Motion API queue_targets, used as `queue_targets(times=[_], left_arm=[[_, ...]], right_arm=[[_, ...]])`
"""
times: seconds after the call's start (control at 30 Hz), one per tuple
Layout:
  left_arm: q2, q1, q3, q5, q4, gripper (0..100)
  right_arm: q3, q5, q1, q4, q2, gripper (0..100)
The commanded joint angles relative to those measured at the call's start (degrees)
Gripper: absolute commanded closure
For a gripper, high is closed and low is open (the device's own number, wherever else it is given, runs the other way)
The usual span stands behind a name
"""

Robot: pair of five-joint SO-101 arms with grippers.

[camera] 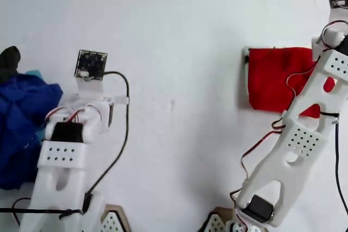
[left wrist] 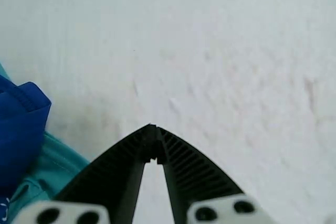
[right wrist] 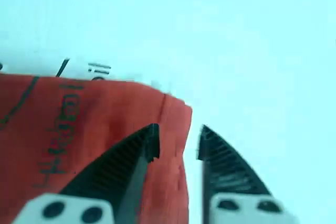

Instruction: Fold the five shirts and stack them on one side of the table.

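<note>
Notably, we found the left gripper (left wrist: 154,142) pressed together over bare worktop (camera: 179,52), the blue shirt heap (camera: 22,123) just beside it to its left, nearer this arm. The right gripper (right wrist: 177,142) stood spread astride the edge of the folded red shirt (camera: 272,80).

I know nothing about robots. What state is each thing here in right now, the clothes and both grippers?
Red shirt: folded flat, on the right side of the table.
Blue shirt: unfolded, crumpled in a heap at the left edge.
Teal shirt: bunched up under the blue one.
Left gripper: shut, empty, over bare table.
Right gripper: open, holding nothing, at the red shirt's corner.
</note>
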Motion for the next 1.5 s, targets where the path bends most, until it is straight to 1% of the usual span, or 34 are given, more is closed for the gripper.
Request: queue_targets(times=[0.0, 0.07, 0.13, 0.3, 0.37, 0.43, 0.53, 0.67, 0.73, 0.83, 0.9, 1.03, 1.33, 1.37, 1.47], left_arm=[[-1.6, -0.6, -0.3, -0.4, -0.3, 97], [-1.6, -1.4, -0.3, -0.4, -0.3, 97], [-1.6, -3.5, -0.3, -0.4, -1.2, 97], [-1.6, -10.5, -0.4, -0.4, -2.8, 97], [-1.6, -12.3, -0.3, -0.4, -2.5, 97], [-1.6, -13.6, 0.0, -0.6, -2.3, 97], [-1.6, -15.0, 0.0, -4.0, -2.3, 97], [-1.6, -16.3, 0.0, -5.1, -2.3, 97], [-1.6, -16.5, 0.0, -5.1, -2.3, 97], [-1.6, -16.8, 0.0, -5.1, -2.3, 97], [-1.6, -16.8, 0.0, -5.1, -2.3, 97], [-1.6, -16.8, 0.0, -5.2, -2.5, 97], [-1.6, -16.8, 0.0, -5.2, -2.7, 97], [-1.6, -16.8, 0.0, -5.2, -2.7, 97], [-1.6, -16.8, 0.0, -5.2, -2.7, 97]], right_arm=[[0.4, -0.5, 0.3, -7.6, 0.6, 95.4], [0.4, -0.5, 0.4, -12.4, 4.0, 92.6], [0.3, -0.4, 0.2, -15.1, 7.7, 92.6], [0.0, -0.5, 0.1, -15.6, 14.6, 92.5], [0.0, -0.5, 0.1, -18.0, 16.6, 92.5], [0.0, -0.5, 0.1, -22.3, 17.9, 92.5], [0.0, -0.5, 0.1, -28.4, 19.1, 92.5], [-0.6, -0.6, 0.1, -29.4, 18.2, 92.4], [-2.5, -2.5, 0.6, -26.9, 16.5, 92.3], [-6.8, -9.4, 1.2, -22.2, 13.6, 92.1], [-9.8, -12.5, 1.3, -17.9, 11.7, 92.1], [-14.3, -13.0, 1.4, -5.8, 8.7, 92.1], [-14.0, -13.0, 2.7, 17.6, 2.8, 92.5], [-13.8, -13.0, 2.8, 19.2, 2.8, 92.5], [-10.5, -12.9, 5.1, 18.9, 2.5, 92.5]])
